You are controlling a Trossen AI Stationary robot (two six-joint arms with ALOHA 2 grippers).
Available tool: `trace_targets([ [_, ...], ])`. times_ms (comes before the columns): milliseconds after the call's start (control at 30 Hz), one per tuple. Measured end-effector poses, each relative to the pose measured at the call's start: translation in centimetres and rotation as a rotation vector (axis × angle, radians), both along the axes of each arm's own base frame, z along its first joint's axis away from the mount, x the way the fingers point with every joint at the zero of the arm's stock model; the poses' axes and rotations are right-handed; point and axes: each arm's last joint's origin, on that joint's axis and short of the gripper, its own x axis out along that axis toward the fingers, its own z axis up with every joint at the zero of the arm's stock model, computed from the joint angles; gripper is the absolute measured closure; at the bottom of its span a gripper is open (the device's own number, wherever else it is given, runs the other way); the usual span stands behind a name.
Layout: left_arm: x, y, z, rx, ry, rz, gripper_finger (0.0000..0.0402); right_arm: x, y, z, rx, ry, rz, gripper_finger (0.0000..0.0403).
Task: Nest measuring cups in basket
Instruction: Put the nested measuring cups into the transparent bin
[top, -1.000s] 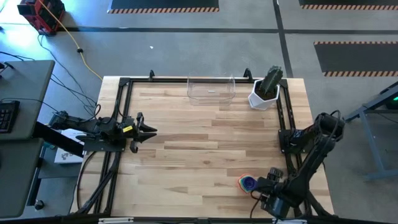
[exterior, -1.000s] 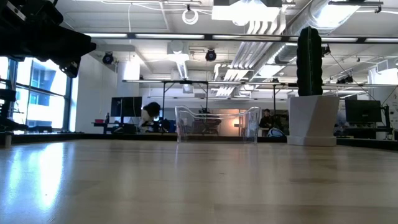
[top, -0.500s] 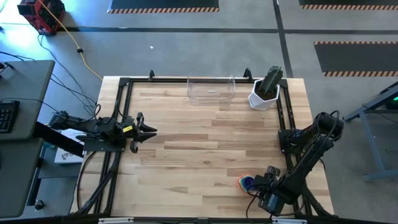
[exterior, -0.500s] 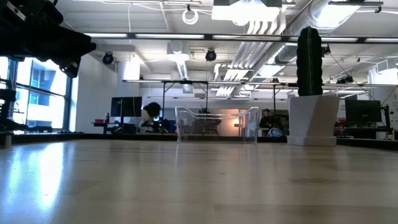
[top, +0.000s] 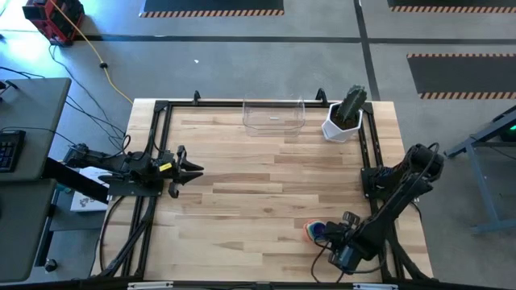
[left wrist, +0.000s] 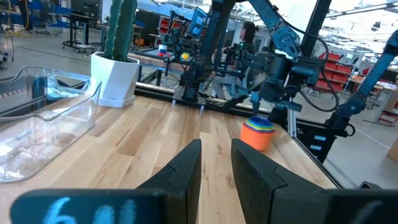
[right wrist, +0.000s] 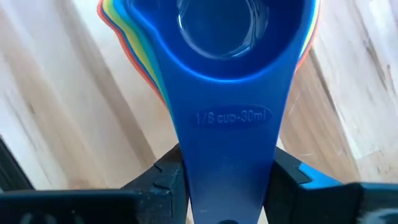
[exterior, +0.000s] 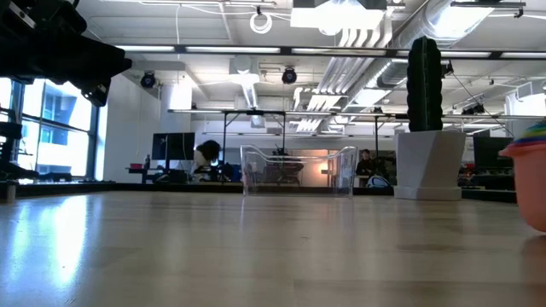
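Observation:
The measuring cups (top: 313, 232) sit nested in one stack near the table's near right corner, the blue one (right wrist: 239, 37) innermost. My right gripper (top: 329, 235) is just to the stack's right, shut on its handles. The stack also shows in the left wrist view (left wrist: 258, 132) and at the edge of the low view (exterior: 531, 175). The clear basket (top: 274, 117) rests on its flat bottom at the far edge. My left gripper (top: 189, 169) waits at the table's left side, open, with nothing between its fingers (left wrist: 186, 171). My right gripper has the blue cup's flat handle (right wrist: 227, 155) pinched by its two long edges, one dark finger (right wrist: 166, 177) on each side. The fingers point nearly straight down, coming onto the handle from above. The handles below the blue one are hidden. I cannot tell whether the stack is lifted.
A white pot with a green cactus (top: 345, 117) stands at the far right, beside the basket. A black frame (top: 161, 109) runs along the table's left, far and right edges. Bare wood (top: 266, 185) spans the middle between the stack and the basket.
My right gripper has gone a little toward the table's left edge, and the stack of cups has shifted that way with it. The stack now shows at the right edge of the low view, where it did not before.

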Motion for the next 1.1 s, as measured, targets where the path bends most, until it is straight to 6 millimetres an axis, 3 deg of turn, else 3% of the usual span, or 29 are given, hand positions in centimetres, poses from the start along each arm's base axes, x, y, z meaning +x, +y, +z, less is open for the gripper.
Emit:
trace_targets([
  [400, 0.0, 0.0, 0.0, 0.0, 0.0, 0.0, 0.0323, 3.8, -3.9, 0.0, 0.008, 0.066, -0.168, 0.0275],
  [733, 0.0, 0.0, 0.0, 0.0, 0.0, 0.0, 0.0323, 7.4, -8.6, 0.8, -0.022, 0.091, -0.145, 0.0276],
  [1100, 0.0, 0.0, 0.0, 0.0, 0.0, 0.0, 0.0323, 10.0, -14.2, 0.8, -0.053, 0.092, -0.15, 0.0277],
])
